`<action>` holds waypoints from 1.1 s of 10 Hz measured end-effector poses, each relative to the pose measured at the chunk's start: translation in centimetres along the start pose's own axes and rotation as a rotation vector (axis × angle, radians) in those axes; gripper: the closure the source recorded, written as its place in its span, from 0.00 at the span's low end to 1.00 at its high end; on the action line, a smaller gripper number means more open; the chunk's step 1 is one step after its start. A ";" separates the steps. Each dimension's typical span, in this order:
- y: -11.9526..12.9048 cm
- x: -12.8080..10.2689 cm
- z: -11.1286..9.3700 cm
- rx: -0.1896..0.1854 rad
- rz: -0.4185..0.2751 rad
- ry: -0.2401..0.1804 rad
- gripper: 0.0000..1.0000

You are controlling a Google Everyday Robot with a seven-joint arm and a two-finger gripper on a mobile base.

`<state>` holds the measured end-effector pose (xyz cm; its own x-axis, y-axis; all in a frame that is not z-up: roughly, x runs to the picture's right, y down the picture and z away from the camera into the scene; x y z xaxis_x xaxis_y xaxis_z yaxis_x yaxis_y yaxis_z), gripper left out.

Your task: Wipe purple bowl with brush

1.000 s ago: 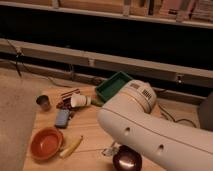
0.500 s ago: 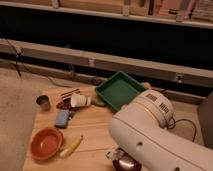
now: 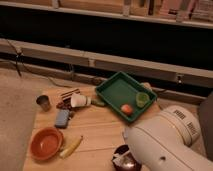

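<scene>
The tool (image 3: 120,156) hangs high above the front edge of the surface (image 3: 100,129), right over the purple bowl (image 3: 126,163). The robot's bulky white arm (image 3: 167,142) crowds the lower right corner and hides most of the tool from you. You cannot tell here whether the tool is clenched or released. The brush cannot be singled out either: a pale shape at the bowl's left rim may be its head or part of the tool itself. The bowl sits at the very bottom of the view, partly covered by the arm. It is well apart from the wider orange bowl (image 3: 46,143) and the yellow banana (image 3: 71,146) to the left. Farther back, a green tray (image 3: 108,90) holds a small green cup (image 3: 142,99) and an orange-red ball (image 3: 127,108). A white cup (image 3: 79,101) lies on its side near a blue block (image 3: 62,118) and a metal cup (image 3: 43,102).

Expect the bowl to be light, rigid and glossy inside, so it will likely skate across the surface if you push sideways. Bear down gently and stroke in small circles. A slim brush should be light and apt to twist: take it mid-handle, firmly, with the head pointing down into the bowl.
</scene>
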<state>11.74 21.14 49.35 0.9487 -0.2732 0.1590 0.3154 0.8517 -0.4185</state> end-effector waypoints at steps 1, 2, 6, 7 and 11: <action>0.7 0.7 0.0 0.001 0.027 -0.002 1.00; 1.0 1.2 0.2 -0.001 0.041 -0.009 1.00; 2.4 7.0 2.3 -0.020 0.104 -0.057 1.00; 2.6 8.5 3.2 -0.027 0.117 -0.073 1.00; 2.1 10.7 7.3 -0.056 0.143 -0.153 1.00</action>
<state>22.45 23.26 56.69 0.9710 -0.0761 0.2268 0.1822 0.8495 -0.4952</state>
